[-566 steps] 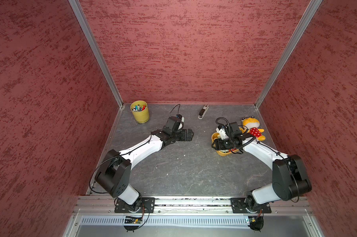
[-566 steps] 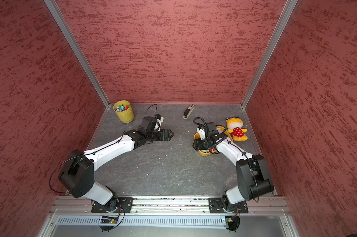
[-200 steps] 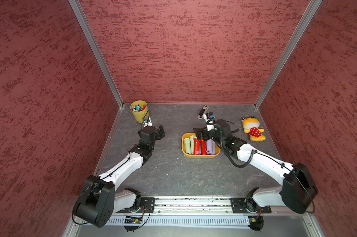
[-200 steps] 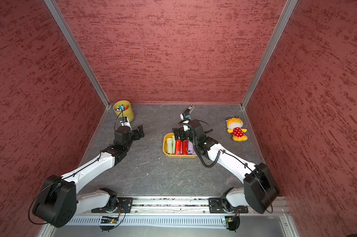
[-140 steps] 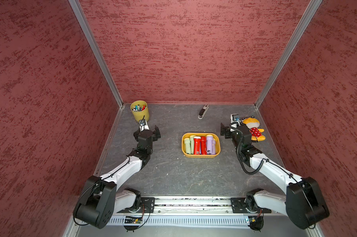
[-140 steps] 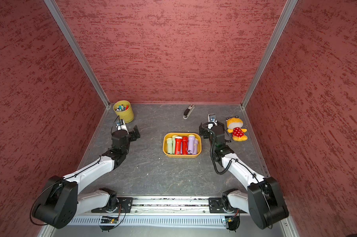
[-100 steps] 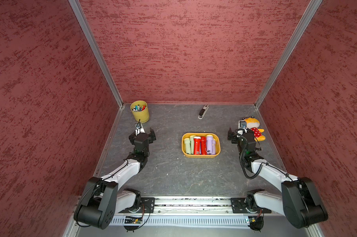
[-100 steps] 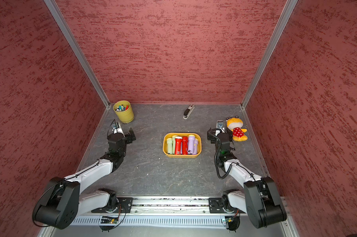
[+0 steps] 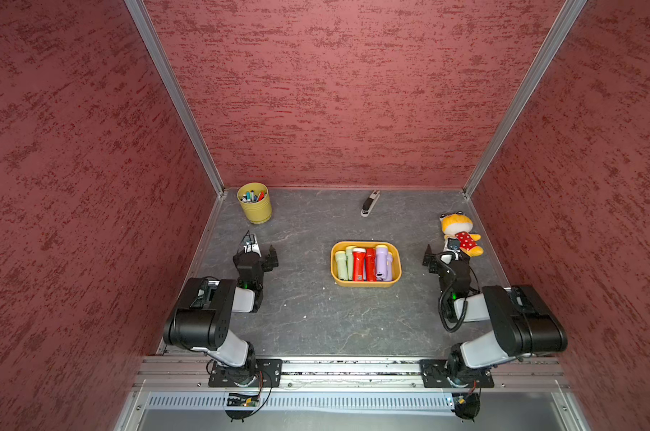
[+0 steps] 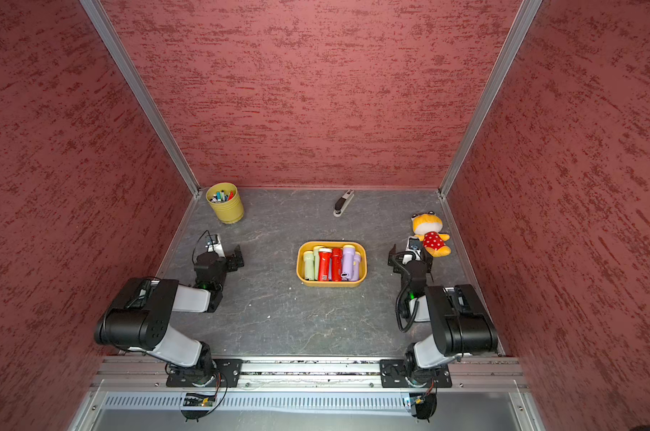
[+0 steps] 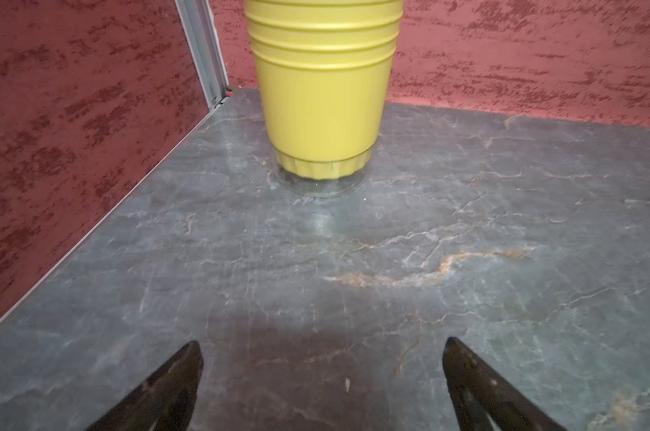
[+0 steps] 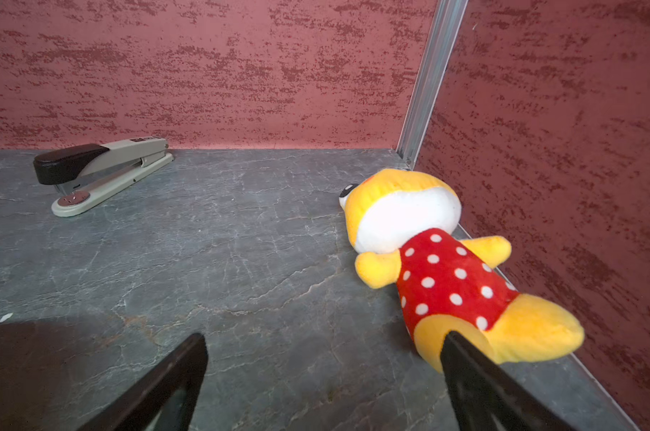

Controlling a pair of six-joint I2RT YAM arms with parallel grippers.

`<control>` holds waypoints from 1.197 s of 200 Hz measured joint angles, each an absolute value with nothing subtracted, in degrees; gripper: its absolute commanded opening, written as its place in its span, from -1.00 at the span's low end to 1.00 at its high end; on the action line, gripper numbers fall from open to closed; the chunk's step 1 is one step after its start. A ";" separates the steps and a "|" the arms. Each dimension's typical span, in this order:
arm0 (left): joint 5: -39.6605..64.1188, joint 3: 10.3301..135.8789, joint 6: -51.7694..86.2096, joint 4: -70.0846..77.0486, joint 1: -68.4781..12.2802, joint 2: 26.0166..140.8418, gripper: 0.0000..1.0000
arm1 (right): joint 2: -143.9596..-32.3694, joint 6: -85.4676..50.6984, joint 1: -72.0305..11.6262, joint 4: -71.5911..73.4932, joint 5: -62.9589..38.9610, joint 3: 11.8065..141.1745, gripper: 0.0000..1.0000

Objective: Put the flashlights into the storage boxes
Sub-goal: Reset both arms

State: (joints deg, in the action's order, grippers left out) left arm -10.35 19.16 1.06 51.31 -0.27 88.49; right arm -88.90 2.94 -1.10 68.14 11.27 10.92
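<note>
- Left jaws: apart and empty, low over bare worktop [image 11: 353, 261], facing the yellow ribbed cup [image 11: 323, 86] that stands near ahead.
- Right jaws: apart and empty. In the right wrist view one jaw tip overlaps the foot of the plush toy [image 12: 428, 261]; contact cannot be confirmed.
- The left arm [image 9: 211, 313] and right arm [image 9: 517, 321] are folded close to their bases, well apart from the storage tray [image 9: 366, 284].
- Hazard, right side: closing the jaws or advancing would probably snag the plush toy and drag it.
- Hazard, left side: a forward move would likely strike the yellow ribbed cup and tip it, spilling its contents.
- Hazard, tray: the flashlights [image 9: 358, 263] lie packed and partly stacked. A knock to the storage tray could roll an upper one over the low wall.
- Storage tray: mid-worktop, holding the flashlights side by side in pale green, red and lilac. The exact count cannot be read. None shows loose on the worktop, so the task appears complete.
- Yellow ribbed cup: holds coloured pens [image 9: 252, 196], standing upright.
- Stapler [image 9: 370, 203]: lies loose near the rear wall, in no container.
</note>
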 measured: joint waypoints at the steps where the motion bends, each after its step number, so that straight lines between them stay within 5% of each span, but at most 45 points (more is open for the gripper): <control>1: -10.28 19.20 1.06 51.35 -0.19 88.49 0.99 | -88.95 2.94 -1.08 68.25 11.07 10.83 0.98; 239: -7.31 20.36 1.67 53.15 0.95 88.07 0.99 | -89.03 2.11 -0.25 70.39 6.17 12.71 0.98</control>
